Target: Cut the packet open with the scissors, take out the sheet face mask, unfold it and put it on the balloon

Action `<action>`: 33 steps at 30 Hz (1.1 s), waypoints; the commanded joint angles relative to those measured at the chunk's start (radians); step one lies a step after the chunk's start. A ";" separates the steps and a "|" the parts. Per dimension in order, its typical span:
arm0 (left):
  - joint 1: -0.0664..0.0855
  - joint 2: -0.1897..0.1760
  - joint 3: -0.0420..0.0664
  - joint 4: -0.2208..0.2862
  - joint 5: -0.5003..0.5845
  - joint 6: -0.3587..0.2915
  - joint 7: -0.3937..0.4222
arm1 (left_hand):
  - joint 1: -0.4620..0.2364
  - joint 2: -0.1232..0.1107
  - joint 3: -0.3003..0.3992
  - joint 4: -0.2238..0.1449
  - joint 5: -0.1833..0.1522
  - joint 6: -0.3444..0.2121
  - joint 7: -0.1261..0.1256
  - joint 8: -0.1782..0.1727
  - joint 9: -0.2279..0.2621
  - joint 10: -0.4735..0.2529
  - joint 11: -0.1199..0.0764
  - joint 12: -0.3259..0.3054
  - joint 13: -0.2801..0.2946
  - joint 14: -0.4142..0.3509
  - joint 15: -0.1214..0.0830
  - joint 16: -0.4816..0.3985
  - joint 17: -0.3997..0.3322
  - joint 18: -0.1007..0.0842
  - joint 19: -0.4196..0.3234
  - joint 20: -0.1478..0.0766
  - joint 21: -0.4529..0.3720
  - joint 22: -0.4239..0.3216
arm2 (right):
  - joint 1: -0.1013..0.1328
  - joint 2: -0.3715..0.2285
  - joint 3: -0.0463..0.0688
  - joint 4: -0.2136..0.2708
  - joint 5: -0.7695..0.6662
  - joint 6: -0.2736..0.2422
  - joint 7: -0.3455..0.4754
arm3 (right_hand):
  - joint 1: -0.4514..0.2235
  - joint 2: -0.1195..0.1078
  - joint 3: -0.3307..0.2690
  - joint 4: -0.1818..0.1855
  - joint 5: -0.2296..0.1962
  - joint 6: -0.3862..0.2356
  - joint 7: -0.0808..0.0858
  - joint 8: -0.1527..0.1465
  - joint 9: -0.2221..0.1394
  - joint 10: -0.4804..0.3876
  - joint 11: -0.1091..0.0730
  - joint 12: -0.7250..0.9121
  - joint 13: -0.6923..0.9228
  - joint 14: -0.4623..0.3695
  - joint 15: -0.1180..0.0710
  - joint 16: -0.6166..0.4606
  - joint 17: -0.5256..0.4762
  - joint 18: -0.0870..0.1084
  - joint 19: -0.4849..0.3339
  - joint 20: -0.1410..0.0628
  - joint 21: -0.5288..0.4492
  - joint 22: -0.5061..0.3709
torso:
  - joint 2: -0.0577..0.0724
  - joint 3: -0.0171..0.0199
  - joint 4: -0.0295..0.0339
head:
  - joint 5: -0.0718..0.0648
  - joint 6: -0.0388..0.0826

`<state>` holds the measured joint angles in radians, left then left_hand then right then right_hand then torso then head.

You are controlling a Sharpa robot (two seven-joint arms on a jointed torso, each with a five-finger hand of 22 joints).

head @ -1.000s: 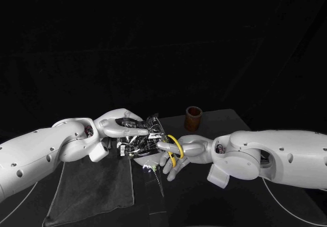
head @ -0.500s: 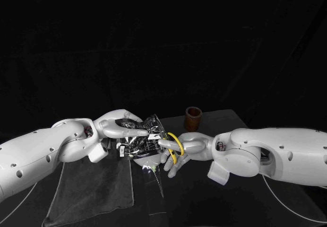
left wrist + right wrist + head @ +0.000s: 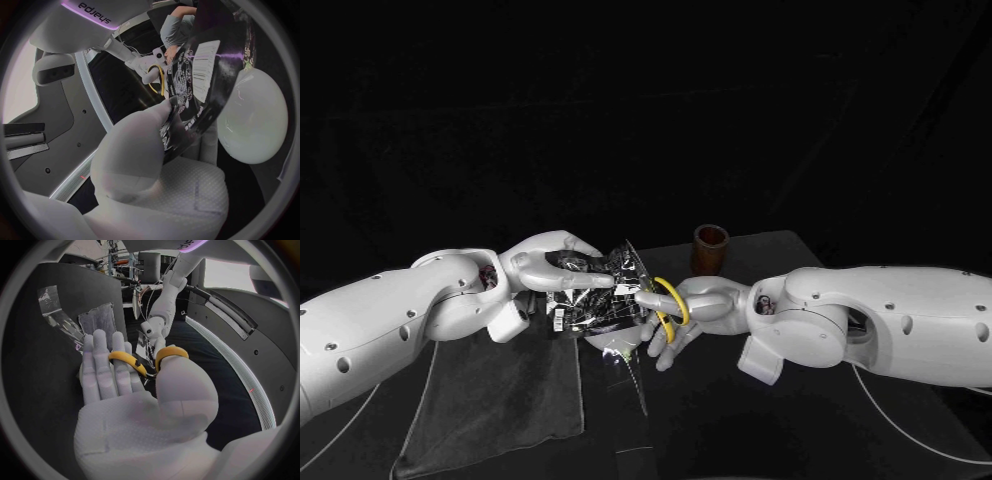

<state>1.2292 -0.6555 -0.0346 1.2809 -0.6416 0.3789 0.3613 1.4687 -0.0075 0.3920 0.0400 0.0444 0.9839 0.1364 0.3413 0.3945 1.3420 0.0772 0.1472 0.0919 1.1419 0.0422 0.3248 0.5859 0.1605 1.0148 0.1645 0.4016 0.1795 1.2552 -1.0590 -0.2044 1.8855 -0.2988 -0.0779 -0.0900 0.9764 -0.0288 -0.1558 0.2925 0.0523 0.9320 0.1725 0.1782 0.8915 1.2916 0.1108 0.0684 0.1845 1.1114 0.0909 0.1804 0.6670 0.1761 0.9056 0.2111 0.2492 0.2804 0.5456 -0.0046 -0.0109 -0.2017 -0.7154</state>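
Packet point(image 3: 593, 292), dark and glossy with white print, is pinched between the thumb and the curled fingers of the left hand point(image 3: 557, 264). They close over its upper part and hold it upright in the air above the middle of the table point(image 3: 790, 430). In the left wrist view the thumb lies flat on the printed face.

From the other side, the right hand point(image 3: 689, 312) holds the scissors point(image 3: 669, 308). Its thumb goes through one yellow loop and a finger through the other, while the remaining fingers lie straight and pressed side by side. The loops sit just beside the packet's right edge. The blades are hidden between hand and packet, so whether they are apart or closed cannot be told.

Under the packet sits the white balloon point(image 3: 253, 120), its rounded side close to the packet's lower half.

A brown cylinder point(image 3: 710, 250) stands upright near the table's far edge, apart from both hands. A grey cloth point(image 3: 502, 395) lies flat along the table's left side and reaches toward the near edge. A clear plastic bag point(image 3: 59, 317) lies just beside the cloth.
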 commanded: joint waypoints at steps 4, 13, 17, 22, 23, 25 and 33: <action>0.000 0.001 0.001 0.001 0.009 0.031 0.008 | 0.002 0.011 0.024 -0.029 0.003 0.008 -0.003 0.003 0.023 0.001 -0.008 0.001 0.002 -0.004 -0.003 0.000 0.002 0.011 -0.010 0.000 0.003 0.002 | 0.003 0.002 0.001 -0.016 -0.016 0.026 0.008 | 0.004 0.013 -0.011 0.001 -0.005 0.008 -0.001 -0.005 -0.001 0.009 0.000 0.005 -0.001 0.003 -0.006 -0.004 -0.001 0.008 0.010 0.001 -0.003 -0.002 | 0.000 0.0007 -0.0009 | 0.002 -0.003; 0.000 0.001 0.001 -0.002 0.018 0.037 0.004 | 0.002 0.012 0.024 -0.029 0.003 0.008 -0.002 0.003 0.023 0.001 -0.008 0.001 0.002 -0.004 -0.003 0.000 0.002 0.011 -0.010 0.000 0.004 0.002 | 0.005 0.003 0.001 -0.031 -0.035 0.036 0.001 | 0.004 0.013 -0.012 0.001 -0.005 0.008 -0.001 -0.005 -0.001 0.010 0.000 0.005 -0.002 0.004 -0.007 -0.003 -0.001 0.008 0.011 0.000 -0.003 -0.002 | 0.000 0.0002 -0.0007 | 0.002 -0.004; 0.000 0.001 0.001 -0.004 0.021 0.040 0.003 | 0.002 0.012 0.024 -0.029 0.003 0.008 -0.002 0.003 0.023 0.001 -0.008 0.001 0.002 -0.004 -0.003 0.000 0.002 0.011 -0.010 0.000 0.004 0.002 | 0.006 -0.003 0.001 -0.036 -0.047 0.041 -0.002 | 0.005 0.011 -0.016 0.001 -0.005 0.009 -0.002 -0.005 -0.001 0.011 -0.001 0.005 -0.002 0.005 -0.007 -0.003 -0.001 0.008 0.012 0.000 -0.003 -0.002 | 0.000 0.0000 -0.0002 | 0.002 -0.004; 0.000 -0.001 0.001 -0.007 0.024 0.043 0.001 | 0.001 0.012 0.024 -0.029 0.003 0.008 -0.002 0.003 0.024 0.002 -0.008 0.001 0.002 -0.004 -0.003 0.000 0.002 0.011 -0.010 0.000 0.004 0.003 | 0.007 -0.013 0.001 -0.038 -0.057 0.047 -0.003 | 0.005 0.011 -0.016 0.001 -0.005 0.010 -0.002 -0.005 -0.002 0.012 -0.001 0.005 -0.002 0.005 -0.007 -0.003 -0.001 0.008 0.012 0.000 -0.003 -0.002 | 0.000 -0.0001 -0.0005 | 0.003 -0.003; 0.000 -0.001 0.001 -0.007 0.024 0.044 0.001 | 0.001 0.012 0.024 -0.029 0.003 0.008 -0.002 0.003 0.024 0.002 -0.008 0.001 0.002 -0.004 -0.003 0.000 0.002 0.011 -0.010 0.000 0.004 0.003 | 0.007 -0.014 0.001 -0.038 -0.059 0.048 -0.003 | 0.005 0.011 -0.016 0.001 -0.005 0.010 -0.002 -0.005 -0.002 0.012 -0.001 0.005 -0.002 0.005 -0.007 -0.003 -0.001 0.008 0.012 0.000 -0.003 -0.002 | 0.000 -0.0001 -0.0007 | 0.003 -0.003; 0.000 -0.001 0.001 -0.008 0.024 0.046 0.000 | 0.001 0.012 0.024 -0.029 0.003 0.008 -0.002 0.003 0.024 0.002 -0.008 0.001 0.002 -0.004 -0.003 0.000 0.002 0.011 -0.010 0.000 0.004 0.003 | 0.008 -0.015 0.001 -0.037 -0.062 0.049 -0.003 | 0.005 0.011 -0.017 0.001 -0.005 0.010 -0.002 -0.005 -0.002 0.012 -0.001 0.005 -0.002 0.005 -0.007 -0.003 -0.001 0.008 0.012 0.000 -0.003 -0.003 | 0.000 0.0003 -0.0007 | 0.003 -0.003; 0.000 0.000 0.001 -0.007 0.024 0.053 -0.004 | 0.001 0.012 0.024 -0.029 0.003 0.008 -0.002 0.003 0.024 0.002 -0.008 0.001 0.002 -0.004 -0.003 0.000 0.002 0.011 -0.010 0.000 0.004 0.003 | 0.008 -0.012 0.001 -0.042 -0.066 0.032 0.001 | 0.012 0.019 -0.025 0.001 -0.005 0.024 -0.008 0.000 -0.001 0.032 -0.008 0.011 -0.001 0.013 -0.011 0.000 -0.001 0.009 0.019 -0.003 -0.003 -0.004 | 0.000 0.0005 -0.0002 | 0.004 -0.004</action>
<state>1.2287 -0.6572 -0.0352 1.2717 -0.6323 0.4055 0.3514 1.4717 -0.0046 0.3920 0.0400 0.0409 0.9859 0.1341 0.3416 0.3945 1.3418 0.0774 0.1472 0.0926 1.1395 0.0398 0.3248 0.5865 0.1604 1.0111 0.1682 0.4016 0.1814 1.2626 -1.0718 -0.2040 1.8453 -0.3507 -0.0493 -0.0963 0.9878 -0.0173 -0.1767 0.2937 0.0523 0.9510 0.1640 0.1764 0.8901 1.3132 0.1032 0.0740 0.1834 1.1224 0.0869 0.1807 0.6663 0.1687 0.9180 0.2065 0.2493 0.2767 0.5455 -0.0043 -0.0114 -0.1974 -0.7198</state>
